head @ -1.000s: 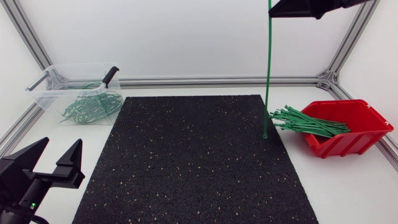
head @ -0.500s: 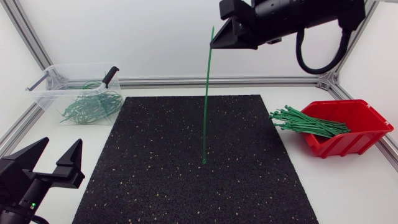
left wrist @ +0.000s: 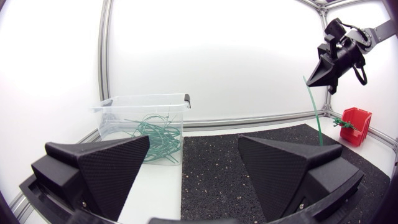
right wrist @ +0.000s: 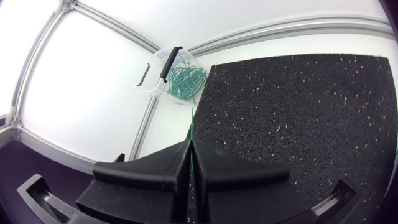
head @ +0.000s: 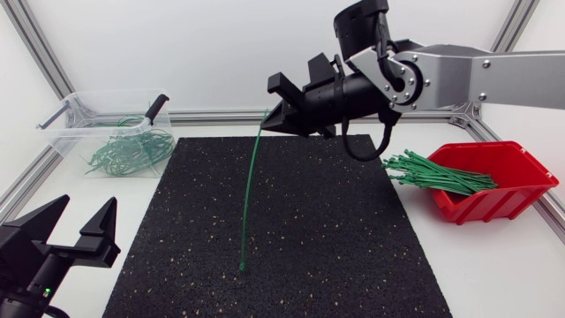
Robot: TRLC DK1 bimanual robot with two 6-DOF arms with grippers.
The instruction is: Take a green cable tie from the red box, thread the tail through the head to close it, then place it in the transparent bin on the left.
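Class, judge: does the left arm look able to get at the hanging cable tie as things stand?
Probably yes: the open left claw faces bare mat; nothing stands between it and the cable tie hanging from the right claw.

Head cam overhead; both wrist cams share mat (head: 309, 230).

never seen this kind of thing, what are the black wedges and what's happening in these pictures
It is a robot with two arms at a table. One picture looks down from above; the other two come from cameras on each arm's wrist, so the black wedges at their lower edge are that arm's own jaws. The right arm has its jaws shut on one green cable tie, which hangs down over the black mat. The left arm sits with jaws open and empty. More ties lie in the red box and the transparent bin.
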